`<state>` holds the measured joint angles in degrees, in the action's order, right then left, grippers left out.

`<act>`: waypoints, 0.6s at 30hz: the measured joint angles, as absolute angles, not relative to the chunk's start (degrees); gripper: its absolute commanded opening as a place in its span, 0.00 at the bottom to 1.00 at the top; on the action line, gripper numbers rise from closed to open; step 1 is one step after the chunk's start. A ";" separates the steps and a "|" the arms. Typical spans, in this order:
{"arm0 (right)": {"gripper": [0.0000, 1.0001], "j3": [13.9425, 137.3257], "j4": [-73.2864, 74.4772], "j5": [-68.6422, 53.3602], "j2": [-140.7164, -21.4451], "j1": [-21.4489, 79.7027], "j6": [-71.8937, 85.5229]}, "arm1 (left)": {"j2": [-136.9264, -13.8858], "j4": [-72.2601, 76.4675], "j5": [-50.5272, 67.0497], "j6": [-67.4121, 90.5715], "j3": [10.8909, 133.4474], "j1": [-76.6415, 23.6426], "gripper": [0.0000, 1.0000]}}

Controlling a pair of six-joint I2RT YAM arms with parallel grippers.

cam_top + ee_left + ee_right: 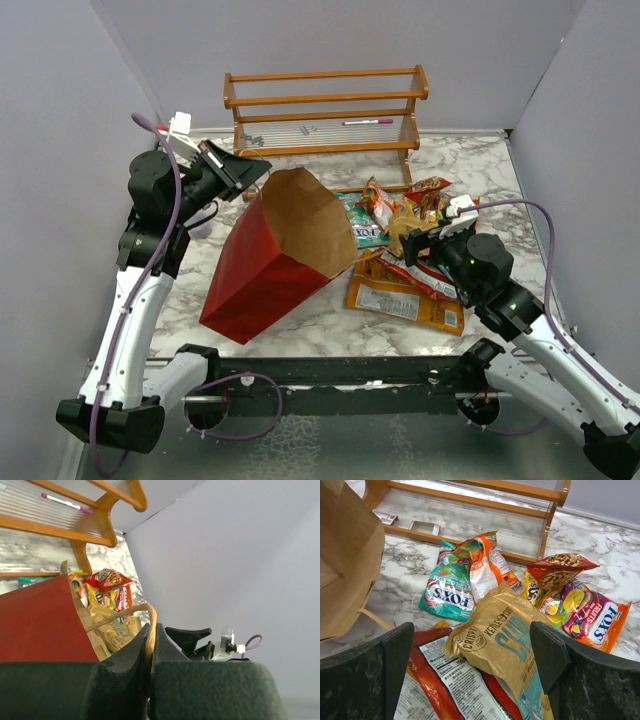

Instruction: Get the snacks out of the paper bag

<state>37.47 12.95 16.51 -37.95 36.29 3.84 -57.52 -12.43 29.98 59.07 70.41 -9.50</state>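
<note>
The dark red paper bag [262,265] is held up tilted over the marble table, its brown mouth facing right. My left gripper [252,176] is shut on the bag's twine handle [122,612] at the upper rim. The snacks [405,235] lie in a heap right of the bag's mouth: a teal packet [444,589], an orange one [482,567], a tan chips packet [506,639], a red one [445,680] and colourful fruit candy packets [587,612]. My right gripper [472,632] hovers open just above the tan chips packet, with nothing between its fingers.
A wooden rack [325,110] stands at the back with a pink pen [368,122] on its shelf. Grey walls close in the left, right and back. A flat orange packet [395,300] lies nearest the front edge.
</note>
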 measured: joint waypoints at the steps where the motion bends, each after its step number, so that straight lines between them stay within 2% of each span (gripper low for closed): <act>1: 0.99 37.50 13.06 16.62 -37.80 36.29 3.90 | -57.67 -11.94 30.15 59.07 70.70 -9.50 0.00; 4: 0.99 37.54 13.32 16.67 -37.71 36.29 4.14 | -56.03 -12.16 30.00 57.98 69.49 -9.50 0.00; 7: 0.99 37.52 13.37 16.67 -37.71 36.29 4.25 | -50.22 -14.79 28.05 55.61 63.07 -9.47 0.00; 13: 0.99 37.54 13.19 15.07 -38.06 36.29 5.17 | -36.38 -29.65 21.04 49.04 49.95 -9.50 0.00; 18: 0.99 39.09 12.40 6.11 -42.28 36.25 6.68 | -28.10 -41.47 13.30 44.05 47.77 -9.47 0.00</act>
